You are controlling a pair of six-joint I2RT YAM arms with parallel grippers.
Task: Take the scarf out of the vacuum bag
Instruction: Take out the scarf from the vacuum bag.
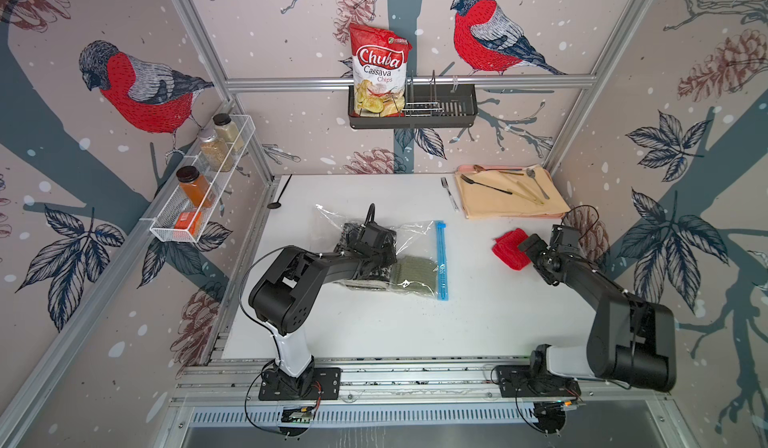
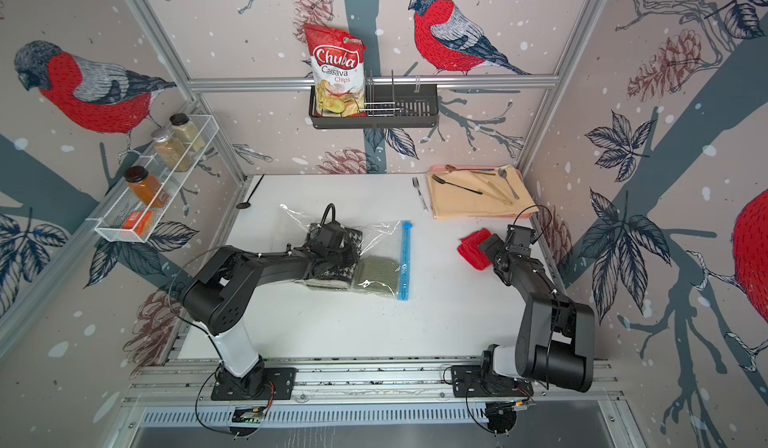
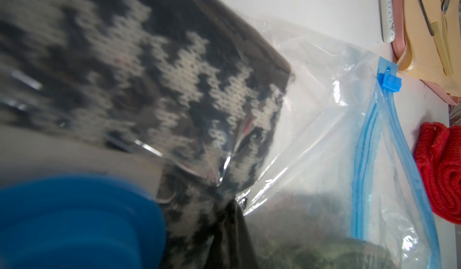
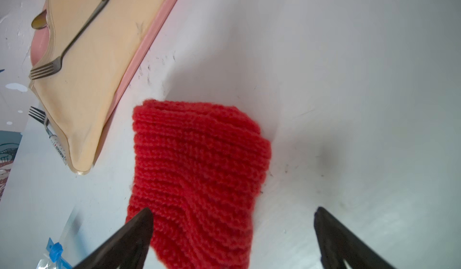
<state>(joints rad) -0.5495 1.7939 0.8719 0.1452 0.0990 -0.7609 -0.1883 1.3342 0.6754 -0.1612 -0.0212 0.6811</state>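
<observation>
Left fingers [image 3: 235, 232] are pinched shut on a bunched fold of the vacuum bag [image 3: 311, 135], directly over the scarf [image 3: 174, 80]. The scarf lies inside the bag, its houndstooth knit pressed against the clear film near the blue valve [image 3: 74, 217]. An olive-green knit piece [image 1: 415, 273] sits in the bag too, between the scarf and the blue zip strip [image 1: 441, 259].

The left arm is bent at the elbow, its forearm reaching across to the bag with the wrist low on it. The right arm stretches toward the far right and tilts down. The right fingers [image 4: 134, 232] are spread wide and hold nothing, with a red knit piece [image 4: 199, 155] lying on the white worktop [image 1: 374, 325] beneath them.

Behind it, a pink tray [image 1: 461, 168] carries a tan cloth and cutlery. Bird-patterned walls hold a chips bag [image 1: 378, 72] and a spice rack [image 1: 199, 188].
</observation>
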